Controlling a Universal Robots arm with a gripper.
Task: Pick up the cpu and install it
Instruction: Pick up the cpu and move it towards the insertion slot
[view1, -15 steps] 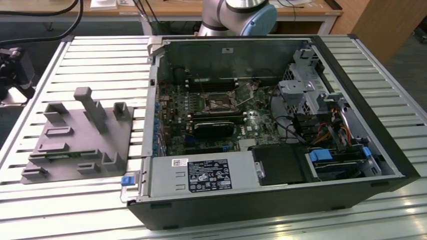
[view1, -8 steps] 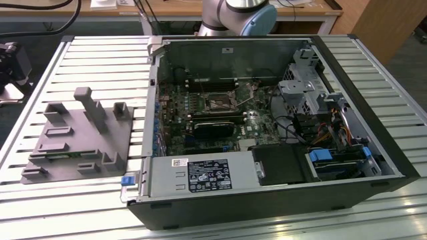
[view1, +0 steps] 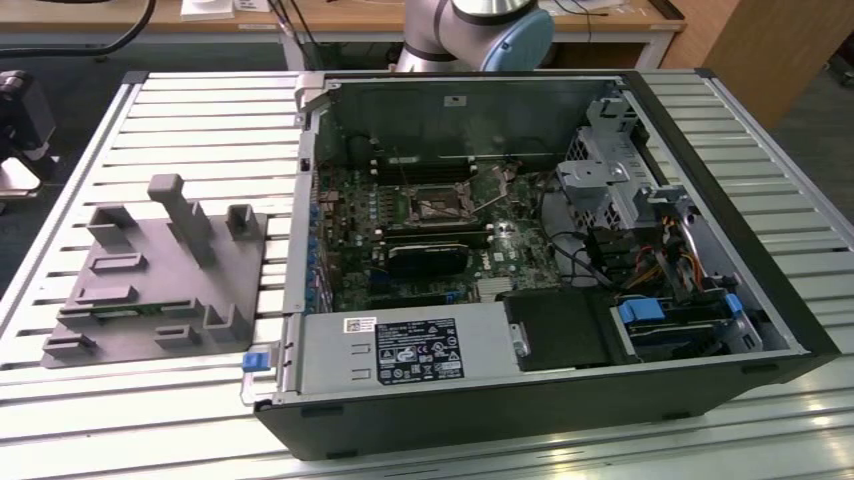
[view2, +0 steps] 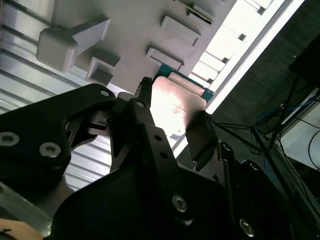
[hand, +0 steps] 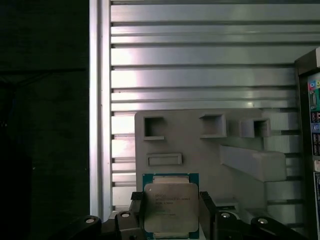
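The cpu (hand: 171, 209) held above the tray (hand: 200, 160)
It sits clamped by its opposite edges between narrow jaws, over the grey tray on the bench (hand: 200, 75); such a thin edge grip may let it tilt or drop.

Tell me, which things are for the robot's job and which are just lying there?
For the job: cpu, held in the gripper; socket on the green circuit board.
Just lying about: grey tray; cables; slatted table.
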